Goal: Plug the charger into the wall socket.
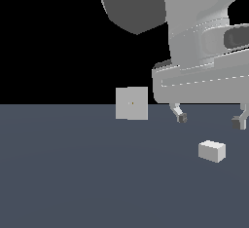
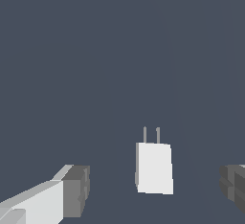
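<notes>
- Gripper (image 1: 210, 120) is spread wide, holding nothing. It hangs above the floor (image 1: 73, 173), fingertips clear of the surface.
- Charger (image 1: 212, 151) lies flat on the floor below the fingertips, roughly between them. Wrist view confirms: charger (image 2: 154, 168) sits in the gap, nearer neither pad by much, touching neither.
- Two prongs (image 2: 151, 135) stick out of the charger's far end, pointing away from the wrist camera. You need that orientation preserved through the grasp.
- Socket (image 1: 132, 103) stands upright well away from the gripper, toward the exterior view's left and further back. Tiny yellowish dot at its centre is presumably the insertion target.
- My read: still pre-grasp. Descent and closing are not yet done.
- Risks from here:
- Come down off-centre and one finger lands on top of the charger or shoves it sideways, rotating the prongs.
- Grab too near the prong end and the fingers may foul the socket face at insertion.
- A shallow pinch on a smooth block could let it twist during transport, so the prongs meet the plate at an angle.
- The target is small; any yaw error carried from the grasp likely jams against the plate.
</notes>
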Robot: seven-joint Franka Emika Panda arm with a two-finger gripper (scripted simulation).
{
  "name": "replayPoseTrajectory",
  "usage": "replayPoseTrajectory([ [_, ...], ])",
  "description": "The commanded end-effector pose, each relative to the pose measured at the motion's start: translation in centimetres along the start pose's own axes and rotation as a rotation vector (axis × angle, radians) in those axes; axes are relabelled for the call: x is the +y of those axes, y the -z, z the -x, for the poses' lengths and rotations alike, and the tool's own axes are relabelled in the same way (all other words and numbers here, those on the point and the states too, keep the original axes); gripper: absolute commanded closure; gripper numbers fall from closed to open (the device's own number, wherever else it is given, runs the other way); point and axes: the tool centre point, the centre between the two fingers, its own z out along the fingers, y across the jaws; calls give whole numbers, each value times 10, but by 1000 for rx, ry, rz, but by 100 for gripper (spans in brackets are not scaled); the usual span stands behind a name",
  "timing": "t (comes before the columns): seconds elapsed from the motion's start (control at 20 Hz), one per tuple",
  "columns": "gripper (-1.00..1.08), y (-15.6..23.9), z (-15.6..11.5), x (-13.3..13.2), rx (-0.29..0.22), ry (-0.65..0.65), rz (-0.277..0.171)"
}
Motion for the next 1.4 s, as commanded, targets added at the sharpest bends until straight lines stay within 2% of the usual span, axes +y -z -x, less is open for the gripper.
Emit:
replayPoseTrajectory([
  [0.0,-92,-3,0,5,9,-27,5],
  [0.45,-92,-7,1,8,12,-42,8],
  [0.95,-92,-45,14,10,11,-48,8],
  [1.25,-92,-54,17,10,12,-50,9],
  [1.3,108,-54,17,10,12,-50,9],
  [1.35,108,-54,17,10,12,-50,9],
])
